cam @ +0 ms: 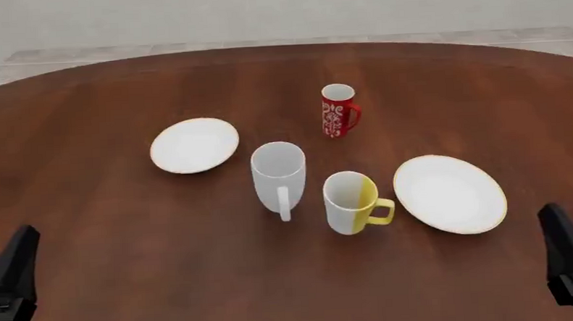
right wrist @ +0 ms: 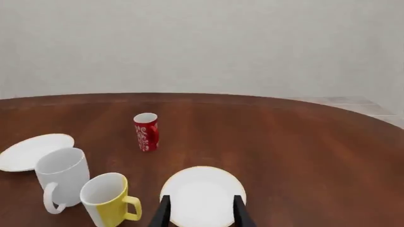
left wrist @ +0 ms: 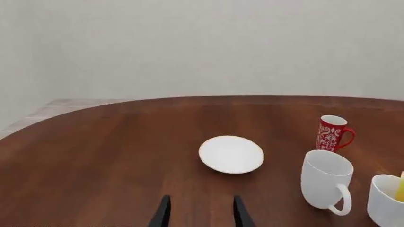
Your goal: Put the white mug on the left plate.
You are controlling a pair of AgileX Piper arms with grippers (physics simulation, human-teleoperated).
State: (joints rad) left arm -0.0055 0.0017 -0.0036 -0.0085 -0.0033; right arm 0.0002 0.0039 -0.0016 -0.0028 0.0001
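A round brown table point(cam: 106, 241) carries 3 mugs and 2 plates, with both arms parked at its near edge and nothing in hand. At the near left corner, the left gripper point(left wrist: 200, 213) hangs low over bare wood, its 2 dark fingers set apart with empty space between them; it points toward the left plate point(cam: 194, 145), which lies flat and bare at the left of the group, a free landing spot for the job. Just right of that plate and slightly nearer stands the white mug point(cam: 278, 176), upright, mouth open to the ceiling, its handle turned toward the near edge, which likely offers the left arm a side to grasp without crossing the other crockery. The mug and plate sit close but apart, so the carry looks short. Farther back stands a small red patterned mug point(cam: 339, 110), well clear of that path. Near right of the white mug sits a white-and-yellow mug point(cam: 351, 202), near enough that a careless approach from the right could knock it. Beyond it lies the larger plate point(cam: 450, 194), also bare. At the near right corner, the right gripper point(right wrist: 200, 213) holds its fingers apart around nothing, aimed over that larger plate. The task appears not yet begun.
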